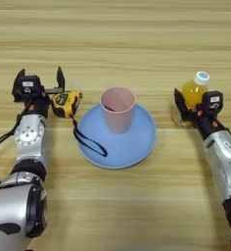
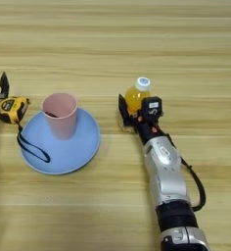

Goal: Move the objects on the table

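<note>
A pink cup (image 1: 118,109) stands upright on the light-blue plate (image 1: 132,147) in the middle of the table (image 1: 117,39). The yellow-black tape measure (image 1: 66,104) lies just left of the plate, its black strap (image 1: 88,142) draped over the plate's left rim. My left gripper (image 1: 40,78) is open, just behind and left of the tape measure, with nothing between its fingers. My right gripper (image 1: 193,105) holds the orange-juice bottle (image 1: 194,91), to the right of the plate; the bottle leans slightly and its white cap shows above the fingers.
Both forearms reach in from the near edge, the left arm (image 1: 29,147) along the left side and the right arm (image 2: 166,176) right of the plate.
</note>
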Robot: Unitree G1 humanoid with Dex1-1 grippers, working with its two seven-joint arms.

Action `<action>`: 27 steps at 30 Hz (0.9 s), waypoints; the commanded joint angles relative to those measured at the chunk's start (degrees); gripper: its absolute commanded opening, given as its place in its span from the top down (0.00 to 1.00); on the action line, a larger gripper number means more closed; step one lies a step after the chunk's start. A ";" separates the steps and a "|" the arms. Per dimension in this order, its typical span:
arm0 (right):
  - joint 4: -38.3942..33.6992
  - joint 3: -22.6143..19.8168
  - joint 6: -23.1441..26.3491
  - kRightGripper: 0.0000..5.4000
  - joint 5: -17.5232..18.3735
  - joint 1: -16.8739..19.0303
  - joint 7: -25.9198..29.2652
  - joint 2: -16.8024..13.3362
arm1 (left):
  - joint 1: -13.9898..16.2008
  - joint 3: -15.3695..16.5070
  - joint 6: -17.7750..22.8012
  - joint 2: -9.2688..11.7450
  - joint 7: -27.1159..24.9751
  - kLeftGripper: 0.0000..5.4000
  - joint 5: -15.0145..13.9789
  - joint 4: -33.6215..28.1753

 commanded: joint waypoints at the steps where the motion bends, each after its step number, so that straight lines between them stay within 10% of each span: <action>1: 1.48 0.59 0.93 0.37 -0.92 1.21 0.00 0.22 | 0.05 -0.30 -0.52 -0.21 0.39 0.00 0.43 0.32; 27: -6.58 1.36 -2.54 0.00 -3.39 0.43 -0.76 -0.15 | 0.17 -0.42 -0.75 -0.28 0.54 0.00 0.62 0.18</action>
